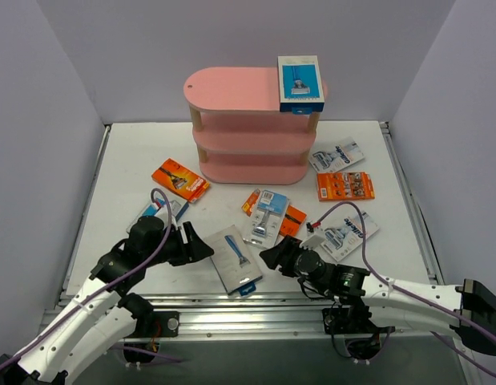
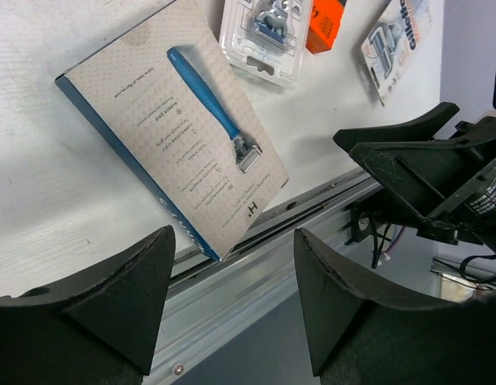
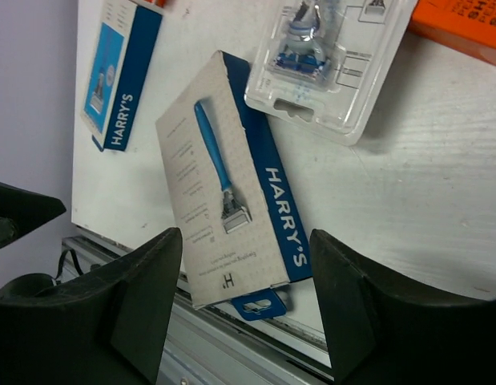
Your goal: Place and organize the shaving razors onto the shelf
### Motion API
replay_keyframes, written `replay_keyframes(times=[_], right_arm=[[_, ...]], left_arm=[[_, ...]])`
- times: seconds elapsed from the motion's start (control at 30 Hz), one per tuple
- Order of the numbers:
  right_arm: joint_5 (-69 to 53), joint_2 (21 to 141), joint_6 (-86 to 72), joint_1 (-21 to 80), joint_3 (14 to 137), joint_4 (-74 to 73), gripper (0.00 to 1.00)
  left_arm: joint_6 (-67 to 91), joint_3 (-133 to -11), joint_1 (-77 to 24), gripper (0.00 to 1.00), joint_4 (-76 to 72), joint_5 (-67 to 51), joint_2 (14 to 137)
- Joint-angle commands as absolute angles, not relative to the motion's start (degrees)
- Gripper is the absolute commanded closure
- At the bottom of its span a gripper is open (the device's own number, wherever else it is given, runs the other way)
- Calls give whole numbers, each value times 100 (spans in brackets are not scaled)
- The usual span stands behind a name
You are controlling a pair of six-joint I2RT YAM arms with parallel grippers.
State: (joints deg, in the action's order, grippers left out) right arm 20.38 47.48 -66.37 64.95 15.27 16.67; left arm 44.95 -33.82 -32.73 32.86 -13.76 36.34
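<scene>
A blue-and-white razor box [image 1: 235,259] lies flat near the table's front edge, its hang tab over the metal rail. It also shows in the left wrist view [image 2: 175,128] and the right wrist view [image 3: 223,184]. My left gripper [image 1: 201,249] [image 2: 235,241] stands open just left of it, holding nothing. My right gripper [image 1: 272,255] [image 3: 246,241] is open just right of it, also with nothing between its fingers. The pink shelf [image 1: 248,120] stands at the back with one blue box [image 1: 300,83] on its top board. A third blue box [image 1: 155,215] lies by the left arm.
Orange cards [image 1: 180,180] [image 1: 344,186] [image 1: 292,218] and blister packs [image 1: 266,216] [image 1: 337,154] [image 1: 344,228] lie scattered between the arms and the shelf. A metal rail [image 1: 256,309] runs along the near edge. White walls close in both sides.
</scene>
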Motion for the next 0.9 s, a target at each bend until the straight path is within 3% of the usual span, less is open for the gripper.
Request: replay_keyframes(times=[0.0,0.43,0.73,0.87], right_arm=[[1987,4851,-6706,6495,1415,1757,39],[1433,6072,-6653,6372,1169,2996,44],[1160,6591,-6644,6372,1231,3524,45],[1134,6609,-6662,6372,1195,3586,45]], left_arm=[[4516,-3297,-3419,31,2946,-1099,3744],[5107,-2417,-4112,44,1820,-379,4463],[5080,-2092,-4201,67,1266,-79,5317],[5141,-1846,-4210,71,1257,-53,5274]])
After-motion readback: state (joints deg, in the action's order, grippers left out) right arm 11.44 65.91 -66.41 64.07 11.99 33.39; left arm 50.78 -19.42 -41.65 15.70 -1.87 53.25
